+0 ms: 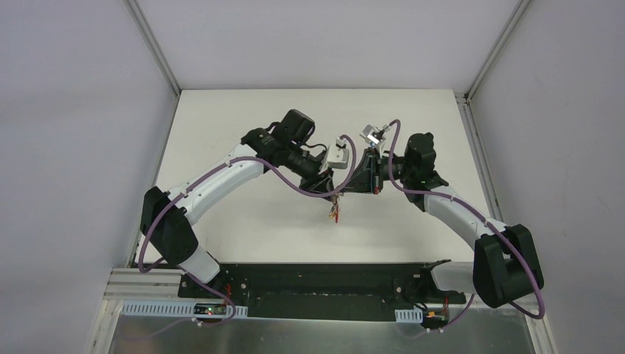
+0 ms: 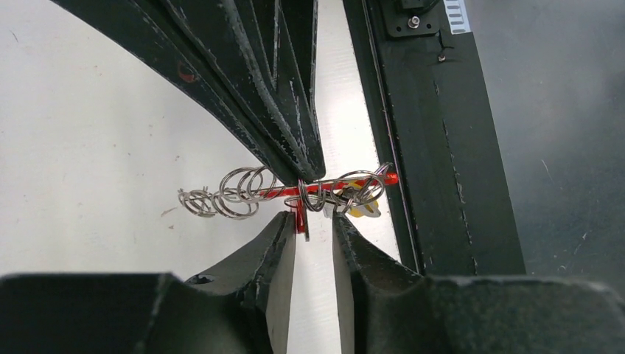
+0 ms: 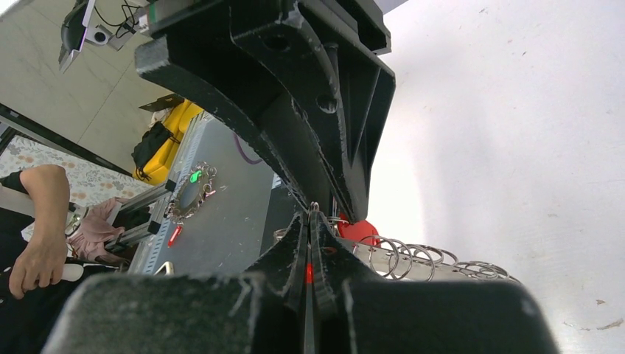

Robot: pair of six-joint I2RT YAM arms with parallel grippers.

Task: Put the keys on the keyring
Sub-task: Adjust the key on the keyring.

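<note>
Both grippers meet above the middle of the table. My right gripper (image 3: 309, 214) is shut on the keyring, whose red half (image 2: 368, 179) runs level in the left wrist view, gripped by the right fingers (image 2: 295, 147) from above. Metal rings (image 2: 236, 193) stick out to the left; they also show in the right wrist view (image 3: 413, 258). A red key tag (image 2: 301, 220) hangs between the jaws of my left gripper (image 2: 313, 221), which stand apart; the tag lies against the left finger. A yellow tag (image 2: 361, 210) hangs beside it. From above, the keys (image 1: 335, 210) dangle below both grippers.
The white table (image 1: 258, 236) lies under the arms. The black base rail (image 1: 324, 284) runs along the near edge and also shows in the left wrist view (image 2: 435, 147). A person's arm (image 3: 37, 221) is outside the cell.
</note>
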